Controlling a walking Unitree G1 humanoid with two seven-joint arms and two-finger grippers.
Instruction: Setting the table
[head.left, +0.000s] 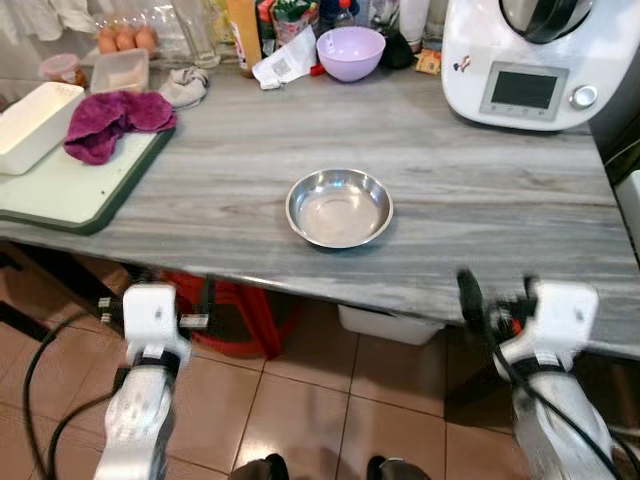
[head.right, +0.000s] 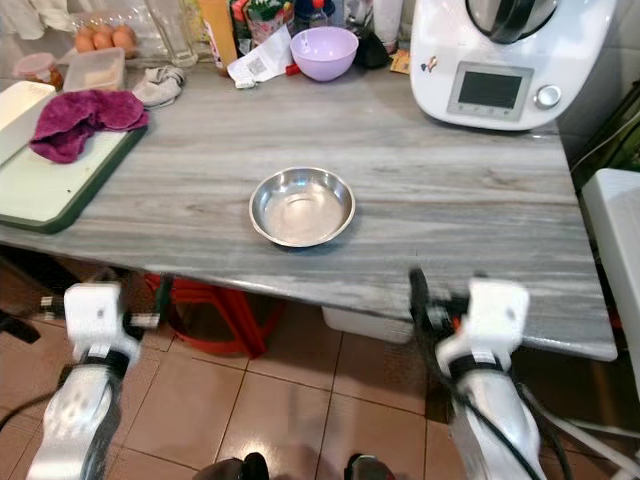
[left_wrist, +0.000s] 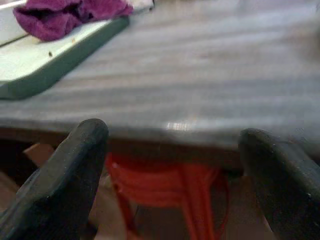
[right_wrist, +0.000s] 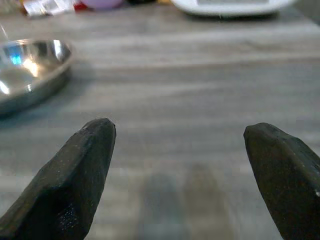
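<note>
Steel bowl ahead, both grippers empty at the counter's near edge

The steel bowl (head.left: 339, 207) sat near the counter (head.left: 480, 210) near edge; the right gripper (right_wrist: 177, 175), fingers apart, looked nearer than the left gripper (left_wrist: 175, 175), also spread.

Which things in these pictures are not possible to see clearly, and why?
- Bottles behind the lilac bowl: cut off by the top edge of the eye views.
- Kitchen machine: its top is cut off, and its screen is too small to read.
- Red object under the table: blurred in the left wrist view.
</note>
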